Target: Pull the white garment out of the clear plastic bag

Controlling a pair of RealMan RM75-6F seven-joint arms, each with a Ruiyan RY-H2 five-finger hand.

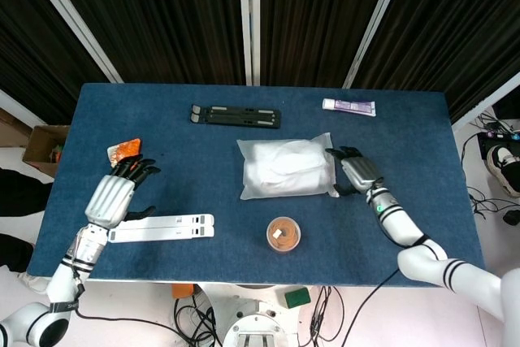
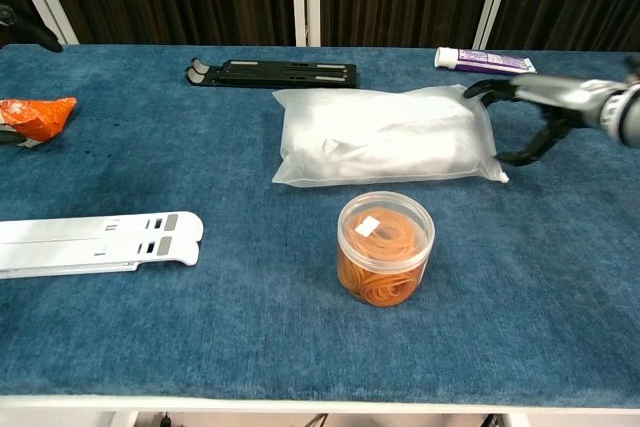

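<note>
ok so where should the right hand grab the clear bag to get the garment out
Probably at its right end. The clear plastic bag lies flat with the white garment filling most of it, and the thin flattened edge on the right looks like the opening. The right hand is beside that edge with fingers apart, so coming in from the right and pinching the empty rim looks easiest.

Blue-clothed table [image 1: 203, 193], dark pleated curtains [image 1: 162, 14], possibly cardboard box [image 1: 45, 145] on floor

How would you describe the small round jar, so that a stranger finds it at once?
On the blue table, look at the near edge, just in front of the clear plastic bag. The jar stands there alone: a clear, round, lidded tub of orange rubber bands, the only round container.
</note>
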